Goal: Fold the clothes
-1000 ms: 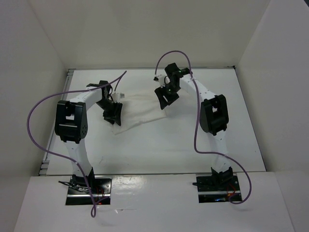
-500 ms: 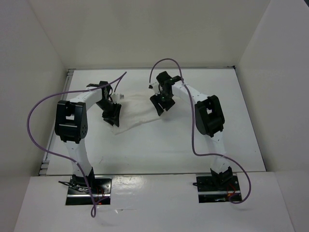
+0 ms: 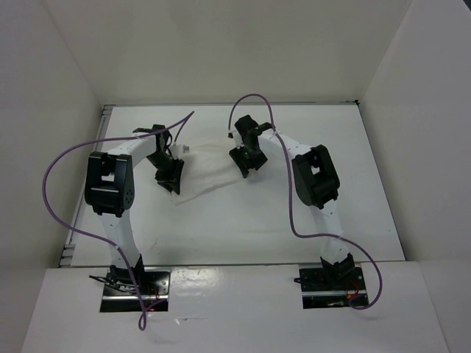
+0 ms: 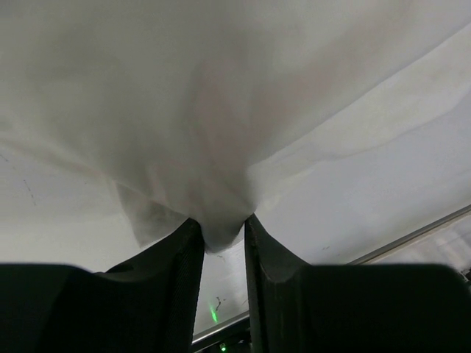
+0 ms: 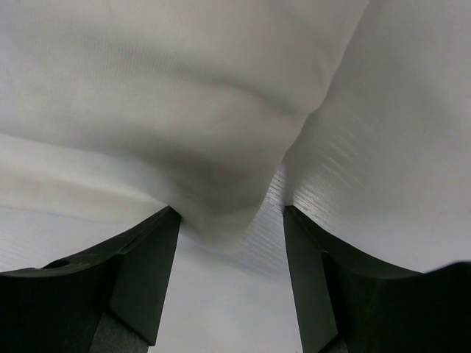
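Top external: the clothes (image 3: 210, 163) lie crumpled at the far middle of the table (image 3: 243, 220), strung between my left pincer (image 3: 171, 179) at the near-left edge and my right pincer (image 3: 246, 163) at the right edge, both down at cloth level. Left wrist: left fingers (image 4: 188, 250) are nearly together with a tuck of white fabric nipped between them, cloth fanning away from the tips. I read that as clamped, but the bite looks shallow, right at the tips. Right wrist: right fingers (image 5: 151, 250) stand well apart, straddling a soft hump of the garment, gripping nothing. To do this step well, I'd press the right tips down to the table around the hump before closing, so I catch the real edge and not one loose wrinkle. I'd confirm the left bite is deep enough — thin fabric slips — then lift both sides evenly for a straight fold line.
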